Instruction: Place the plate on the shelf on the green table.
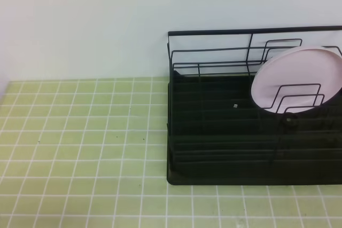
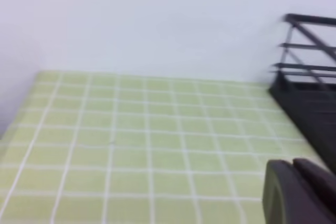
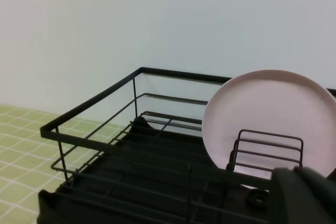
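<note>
The pale pink plate (image 1: 299, 70) stands tilted on its edge in the right part of the black wire shelf (image 1: 214, 142), behind low wire dividers. The shelf rests on the green table (image 1: 80, 148). Neither gripper shows in the exterior high view. In the right wrist view the plate (image 3: 268, 103) leans in the shelf (image 3: 131, 182), and my right gripper (image 3: 304, 198) is a dark shape at the bottom right, apart from the plate, shut and empty. In the left wrist view my left gripper (image 2: 299, 192) is at the bottom right over the green table (image 2: 131, 140), shut and empty.
A plain white wall runs behind the table and the shelf. The shelf's left end (image 2: 310, 98) shows at the right edge of the left wrist view. Green tiles stretch left of and in front of the shelf.
</note>
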Robot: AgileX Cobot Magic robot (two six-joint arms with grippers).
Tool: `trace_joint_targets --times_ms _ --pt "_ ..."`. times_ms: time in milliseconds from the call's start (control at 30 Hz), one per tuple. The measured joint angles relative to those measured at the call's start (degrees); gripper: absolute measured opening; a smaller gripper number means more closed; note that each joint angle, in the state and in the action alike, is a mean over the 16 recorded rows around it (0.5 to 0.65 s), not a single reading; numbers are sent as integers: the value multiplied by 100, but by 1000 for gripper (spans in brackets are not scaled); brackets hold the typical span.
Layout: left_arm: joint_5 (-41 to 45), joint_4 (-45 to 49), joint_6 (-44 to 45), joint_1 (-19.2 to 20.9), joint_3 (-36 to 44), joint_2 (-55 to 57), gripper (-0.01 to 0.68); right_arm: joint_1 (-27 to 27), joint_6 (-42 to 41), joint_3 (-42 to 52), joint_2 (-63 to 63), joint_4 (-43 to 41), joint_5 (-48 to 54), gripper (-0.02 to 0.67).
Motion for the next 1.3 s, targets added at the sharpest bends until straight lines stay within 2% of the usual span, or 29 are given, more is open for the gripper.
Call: trace_joint_targets --times_ms 300,567,1300 --pt "505 73 -22 604 385 -570 -2 0 1 26 0 3 12 -3" --pt "783 163 15 910 396 -673 -2 0 1 26 0 55 12 -3" --pt "777 188 24 992 396 -673 -2 0 -78 35 2 135 2 -3"
